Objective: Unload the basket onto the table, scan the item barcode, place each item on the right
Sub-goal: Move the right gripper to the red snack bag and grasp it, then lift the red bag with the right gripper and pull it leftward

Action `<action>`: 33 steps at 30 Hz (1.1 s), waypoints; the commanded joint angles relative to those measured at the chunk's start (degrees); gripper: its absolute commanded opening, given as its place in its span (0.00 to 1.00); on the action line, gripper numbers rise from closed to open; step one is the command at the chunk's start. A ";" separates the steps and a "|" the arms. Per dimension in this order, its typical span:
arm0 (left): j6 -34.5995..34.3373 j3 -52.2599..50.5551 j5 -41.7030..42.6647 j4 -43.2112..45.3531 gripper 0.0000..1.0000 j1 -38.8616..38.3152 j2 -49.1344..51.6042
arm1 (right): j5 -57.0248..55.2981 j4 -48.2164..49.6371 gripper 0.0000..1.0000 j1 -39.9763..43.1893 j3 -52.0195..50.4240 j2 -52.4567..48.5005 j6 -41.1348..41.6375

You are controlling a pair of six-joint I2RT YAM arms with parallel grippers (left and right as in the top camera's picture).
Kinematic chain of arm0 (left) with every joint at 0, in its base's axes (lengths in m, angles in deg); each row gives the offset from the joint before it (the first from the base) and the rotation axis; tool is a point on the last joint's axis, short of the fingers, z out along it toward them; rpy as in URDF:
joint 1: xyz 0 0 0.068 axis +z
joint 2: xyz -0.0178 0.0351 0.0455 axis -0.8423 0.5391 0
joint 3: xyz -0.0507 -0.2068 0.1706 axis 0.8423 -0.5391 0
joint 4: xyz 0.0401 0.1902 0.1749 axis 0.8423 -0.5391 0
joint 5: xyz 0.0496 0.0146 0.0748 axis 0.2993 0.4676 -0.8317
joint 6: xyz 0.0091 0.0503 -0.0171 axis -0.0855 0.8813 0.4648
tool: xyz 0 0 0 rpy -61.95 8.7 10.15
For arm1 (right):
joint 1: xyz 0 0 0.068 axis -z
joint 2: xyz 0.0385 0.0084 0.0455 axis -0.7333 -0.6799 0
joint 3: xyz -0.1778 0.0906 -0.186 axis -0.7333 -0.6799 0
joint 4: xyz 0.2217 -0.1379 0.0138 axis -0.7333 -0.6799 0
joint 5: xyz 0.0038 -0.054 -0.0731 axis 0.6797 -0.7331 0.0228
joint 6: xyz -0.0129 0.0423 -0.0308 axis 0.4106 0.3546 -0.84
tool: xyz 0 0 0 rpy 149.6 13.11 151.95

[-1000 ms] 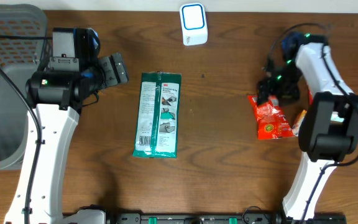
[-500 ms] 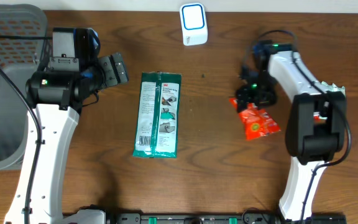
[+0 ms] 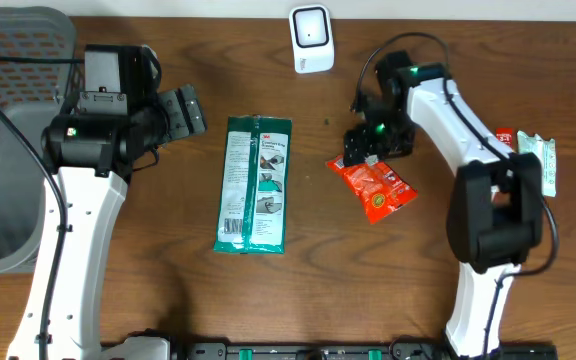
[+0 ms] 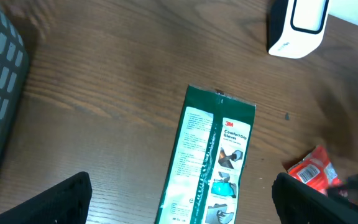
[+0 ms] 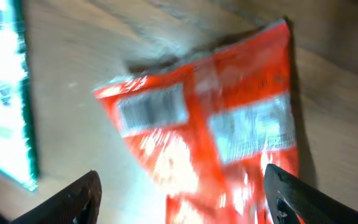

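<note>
Dark brown wood grain runs across the whole table (image 3: 368,290), its matte surface streaked with lighter bands, and beyond its far edge only a thin pale strip (image 3: 468,8) of the room shows. A grey mesh basket (image 3: 8,60) sits at the table's left end. A white barcode scanner (image 3: 311,38) stands upright at the far middle edge, its window facing up. A green 3M glove pack (image 3: 255,183) lies flat and lengthwise near the centre. The red snack packet (image 3: 376,187) lies flat to its right, tilted, with a white label panel and barcode facing up in the blurred right wrist view. The right end effector (image 3: 360,155) hangs over the packet's upper-left end, its fingers spread wide to either side; whether they touch the foil I cannot tell. The left end effector (image 3: 190,110) hovers above bare wood between basket and glove pack, its fingers fully apart and holding nothing. Two small packets, one red (image 3: 505,137) and one white-green (image 3: 534,160), lie by the table's right edge, behind the right arm.
</note>
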 commanded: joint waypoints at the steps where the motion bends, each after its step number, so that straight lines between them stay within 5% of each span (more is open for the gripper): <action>1: 0.57 0.00 -0.33 -0.02 0.93 0.24 -0.09 | 1.38 -2.84 0.79 0.35 1.95 7.06 -0.44; 7: 0.55 0.00 -0.33 0.00 0.93 0.24 -0.09 | -8.63 -8.98 0.70 -3.96 0.98 8.70 -0.33; 18: 0.57 0.00 -0.33 -0.02 0.93 0.24 -0.09 | -33.27 -1.99 0.68 -13.64 -11.74 8.74 12.85; 24: 0.57 0.00 -0.33 -0.02 0.93 0.24 -0.09 | -34.56 8.92 0.68 -14.97 -19.17 8.74 12.63; 33: 0.55 0.00 -0.33 -0.02 0.93 0.24 -0.09 | -30.49 13.03 0.68 -14.93 -22.38 8.72 7.69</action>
